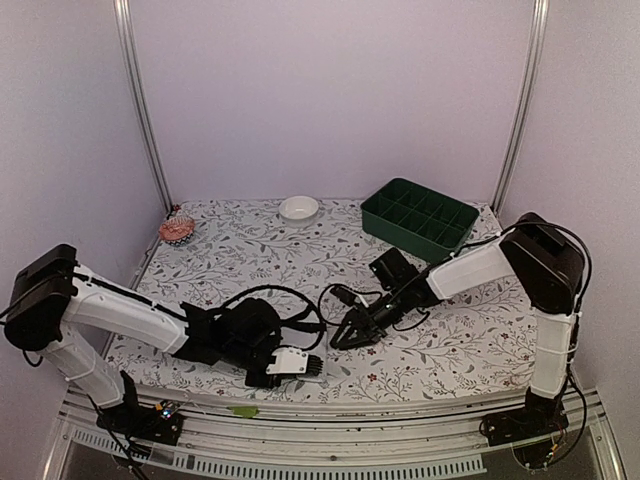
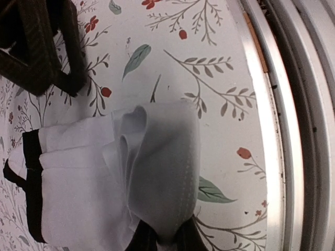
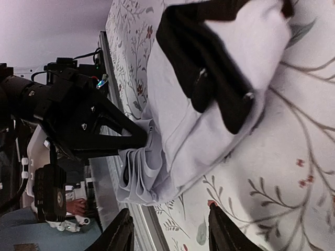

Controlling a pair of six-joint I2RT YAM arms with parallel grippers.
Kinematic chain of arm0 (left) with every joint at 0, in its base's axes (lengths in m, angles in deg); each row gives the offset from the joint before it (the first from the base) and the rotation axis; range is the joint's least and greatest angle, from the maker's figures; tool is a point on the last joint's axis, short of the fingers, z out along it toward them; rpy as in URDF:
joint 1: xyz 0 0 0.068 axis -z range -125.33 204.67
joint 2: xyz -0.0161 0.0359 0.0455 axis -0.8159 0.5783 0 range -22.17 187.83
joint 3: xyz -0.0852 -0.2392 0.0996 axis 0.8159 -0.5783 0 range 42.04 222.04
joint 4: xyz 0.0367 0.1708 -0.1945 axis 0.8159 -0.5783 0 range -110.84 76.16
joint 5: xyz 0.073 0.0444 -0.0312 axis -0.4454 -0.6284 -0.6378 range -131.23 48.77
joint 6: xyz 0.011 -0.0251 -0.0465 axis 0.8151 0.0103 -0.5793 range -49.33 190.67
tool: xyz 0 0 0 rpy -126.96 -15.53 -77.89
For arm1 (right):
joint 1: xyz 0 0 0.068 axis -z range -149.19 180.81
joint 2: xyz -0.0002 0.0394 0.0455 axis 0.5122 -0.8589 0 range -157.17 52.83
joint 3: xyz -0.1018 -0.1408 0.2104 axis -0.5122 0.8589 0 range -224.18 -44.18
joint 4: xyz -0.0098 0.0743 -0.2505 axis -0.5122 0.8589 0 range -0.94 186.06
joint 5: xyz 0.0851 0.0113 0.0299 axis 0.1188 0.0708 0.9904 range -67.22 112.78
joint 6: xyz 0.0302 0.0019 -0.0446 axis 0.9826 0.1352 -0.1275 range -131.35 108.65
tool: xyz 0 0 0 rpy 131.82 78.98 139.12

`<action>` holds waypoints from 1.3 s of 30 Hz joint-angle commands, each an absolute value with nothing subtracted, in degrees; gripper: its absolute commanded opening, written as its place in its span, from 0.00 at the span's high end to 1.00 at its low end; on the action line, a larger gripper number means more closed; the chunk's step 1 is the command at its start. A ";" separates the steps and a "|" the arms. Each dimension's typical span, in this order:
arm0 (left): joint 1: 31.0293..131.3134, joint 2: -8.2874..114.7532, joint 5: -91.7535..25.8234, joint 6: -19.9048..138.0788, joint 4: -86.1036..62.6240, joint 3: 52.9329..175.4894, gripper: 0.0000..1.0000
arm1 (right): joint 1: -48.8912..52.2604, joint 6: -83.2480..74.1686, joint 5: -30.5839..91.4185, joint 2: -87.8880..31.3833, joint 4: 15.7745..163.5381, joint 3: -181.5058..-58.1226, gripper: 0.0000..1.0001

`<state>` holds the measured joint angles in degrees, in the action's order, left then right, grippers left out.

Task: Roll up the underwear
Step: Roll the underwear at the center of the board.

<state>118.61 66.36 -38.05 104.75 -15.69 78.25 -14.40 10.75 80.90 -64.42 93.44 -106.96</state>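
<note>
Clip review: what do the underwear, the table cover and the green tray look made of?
The underwear: soft matte white fabric with black trim; it bunches into limp folds. The table cover: looks like printed cloth or vinyl, floral pattern; cannot tell which. The green tray: likely rigid moulded plastic, uniform colour, thin dividers.

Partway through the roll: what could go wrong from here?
The left gripper pinches only a bunched edge of the underwear, so the fold may slip loose. The fabric lies close to the table's near rail and could be dragged over it. The open right gripper is close; the arms may collide.
</note>
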 commanded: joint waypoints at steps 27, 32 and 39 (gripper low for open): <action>99.61 86.05 3.85 104.24 -44.65 99.37 1.00 | -36.21 -31.20 37.62 -48.58 77.99 -97.44 0.40; 99.36 85.77 3.31 104.07 -44.21 99.15 1.00 | -36.25 -33.80 37.80 -52.50 78.61 -98.58 0.42; 99.11 85.76 2.98 103.98 -44.00 99.17 1.00 | -36.25 -34.11 36.03 -55.59 77.99 -98.08 0.47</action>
<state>99.82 84.81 3.37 103.59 -42.71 99.32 -35.95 -32.83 38.28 -53.47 78.41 -97.26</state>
